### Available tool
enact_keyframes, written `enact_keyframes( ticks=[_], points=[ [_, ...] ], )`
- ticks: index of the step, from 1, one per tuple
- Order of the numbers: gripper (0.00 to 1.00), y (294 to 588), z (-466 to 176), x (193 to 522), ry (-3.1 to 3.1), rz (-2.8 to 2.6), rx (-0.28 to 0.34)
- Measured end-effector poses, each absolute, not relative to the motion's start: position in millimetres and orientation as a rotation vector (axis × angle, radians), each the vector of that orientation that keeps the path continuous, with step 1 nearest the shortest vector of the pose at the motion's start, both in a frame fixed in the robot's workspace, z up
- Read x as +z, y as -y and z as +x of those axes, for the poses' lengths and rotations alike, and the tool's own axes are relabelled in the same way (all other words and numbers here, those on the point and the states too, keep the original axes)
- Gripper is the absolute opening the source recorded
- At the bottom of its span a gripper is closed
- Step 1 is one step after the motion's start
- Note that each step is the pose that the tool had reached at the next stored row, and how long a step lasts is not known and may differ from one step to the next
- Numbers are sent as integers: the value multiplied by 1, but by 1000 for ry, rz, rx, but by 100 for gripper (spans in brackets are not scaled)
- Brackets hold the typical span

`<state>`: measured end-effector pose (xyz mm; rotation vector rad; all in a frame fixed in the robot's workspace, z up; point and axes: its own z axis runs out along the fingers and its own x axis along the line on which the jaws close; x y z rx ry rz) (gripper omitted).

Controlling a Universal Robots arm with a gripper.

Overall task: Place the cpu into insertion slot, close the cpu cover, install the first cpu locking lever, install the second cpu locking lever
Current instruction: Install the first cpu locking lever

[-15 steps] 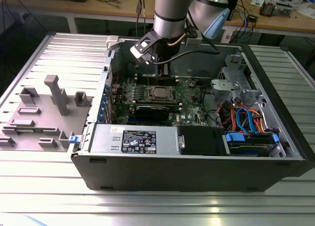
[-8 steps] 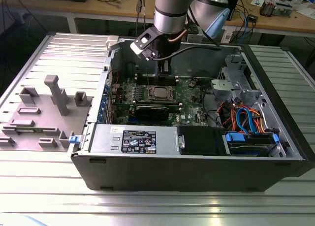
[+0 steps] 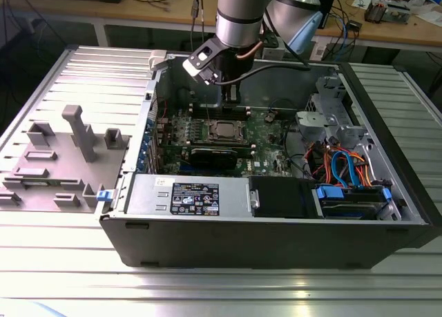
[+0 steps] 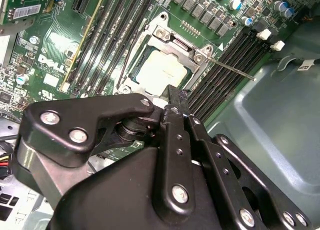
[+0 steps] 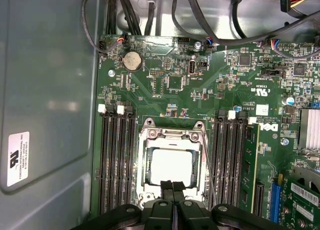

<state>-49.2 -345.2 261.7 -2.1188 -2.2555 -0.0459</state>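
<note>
The cpu [image 5: 171, 166] sits in its socket, the cover [image 5: 172, 135] down around it. The end effector [image 5: 173, 185], fingers together and empty, hovers at the socket's edge. The step in hand looks like the lever [image 4: 232, 69]: press steadily and hook it sideways, without slipping.

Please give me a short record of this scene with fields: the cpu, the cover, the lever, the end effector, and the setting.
cpu: seated on the board, metal top showing through the cover's window
cover: lying flat over the cpu, framing it
lever: thin rod along one side of the cover; latched or not, unclear
end effector: shut, holding nothing, over the cover's edge; contact unclear
setting: open case on a metal table
</note>
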Motion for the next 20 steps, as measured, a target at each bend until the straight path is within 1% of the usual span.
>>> enact_keyframes(
  ticks=[20],
  points=[
    [11,345,-49,262,2340,-2024,-43]
  ],
)
